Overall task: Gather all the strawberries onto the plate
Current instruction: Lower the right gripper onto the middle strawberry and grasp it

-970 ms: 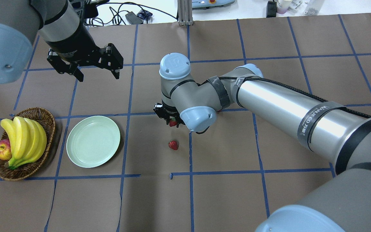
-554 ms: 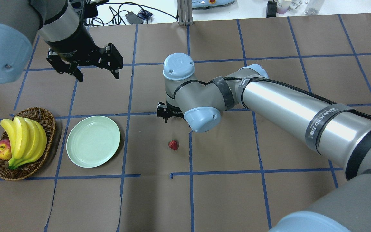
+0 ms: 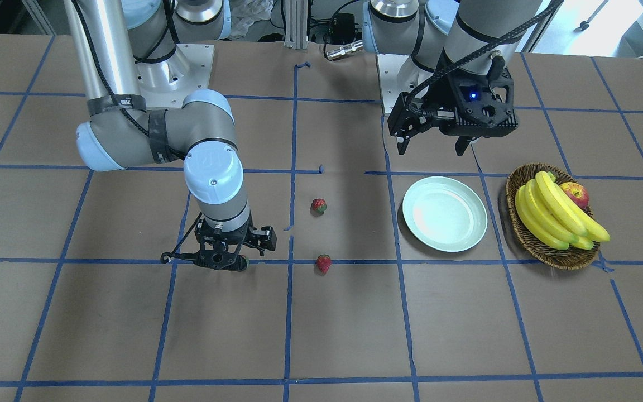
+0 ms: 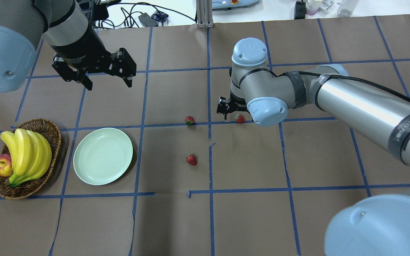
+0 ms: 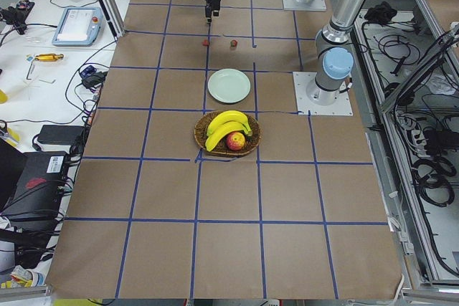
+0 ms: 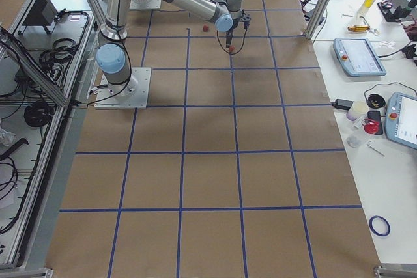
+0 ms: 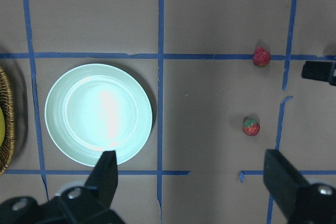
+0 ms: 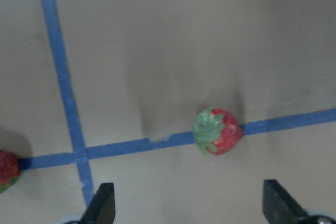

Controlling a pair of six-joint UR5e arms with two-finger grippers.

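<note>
Fingers (image 8: 102,205) of the empty right gripper (image 8: 189,198) gape beside a small red green-capped strawberry (image 8: 218,131), seemingly poised to pinch. Left gripper (image 4: 109,83), open and empty, hangs clear of the round mint-green plate (image 4: 103,156).

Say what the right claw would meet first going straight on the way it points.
Probably the strawberry on the blue tape line: the wrist view shows it ahead of the open right claw, within its fingers' span though off centre. Depth is unclear.

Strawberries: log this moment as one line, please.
plate empty | three strawberries all on table | right hand open above one of them, no grip | left hand open, hovering beyond plate
</note>
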